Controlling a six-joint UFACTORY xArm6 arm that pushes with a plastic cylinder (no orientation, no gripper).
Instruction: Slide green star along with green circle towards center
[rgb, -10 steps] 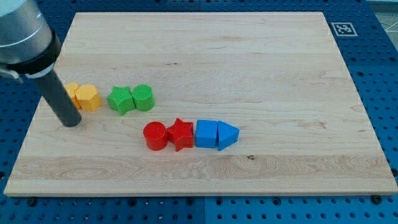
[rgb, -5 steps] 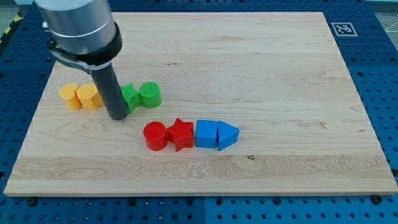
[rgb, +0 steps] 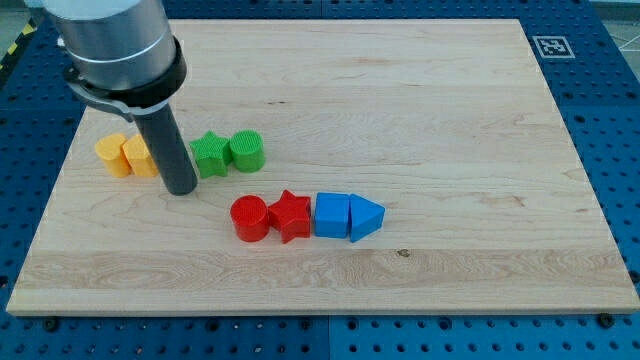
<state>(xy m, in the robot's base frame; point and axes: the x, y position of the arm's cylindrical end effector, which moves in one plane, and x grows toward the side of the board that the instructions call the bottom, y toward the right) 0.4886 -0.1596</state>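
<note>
Nearest, a red circle (rgb: 248, 218), red star (rgb: 290, 214) and two blue blocks (rgb: 347, 216) are lying in a row. Farther back, the rod's tip (rgb: 180, 189) is sitting just left of the green star (rgb: 210, 154), probably ready to push right. The green circle (rgb: 246, 151) is touching the star's right side. There is no pincer, only the rod. Two yellow blocks (rgb: 126, 156) are waiting on the left.

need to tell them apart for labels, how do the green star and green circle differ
The green star has pointed lobes; the green circle is a round cylinder. The star lies nearer my tip, at the view's left; the circle sits on the star's right. Both are green, side by side on the board.
</note>
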